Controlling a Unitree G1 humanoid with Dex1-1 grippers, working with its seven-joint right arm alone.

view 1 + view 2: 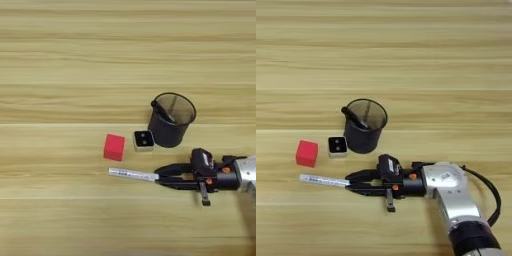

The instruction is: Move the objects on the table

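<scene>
We see white marker [132, 174] flat on table [60, 220], near of pen cup [171, 120]. Gripper [165, 178] fingers straddle capped right end, closure unclear. We judge marker light, rigid, slick; grip mid-barrel.

Table [60, 45]: cup [170, 129], marker [132, 174], blocks.

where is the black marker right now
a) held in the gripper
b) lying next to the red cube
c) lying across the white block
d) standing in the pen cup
d: the black marker leans inside the pen cup, its top at the rim, while the gripper is at the white marker on the table.
</scene>
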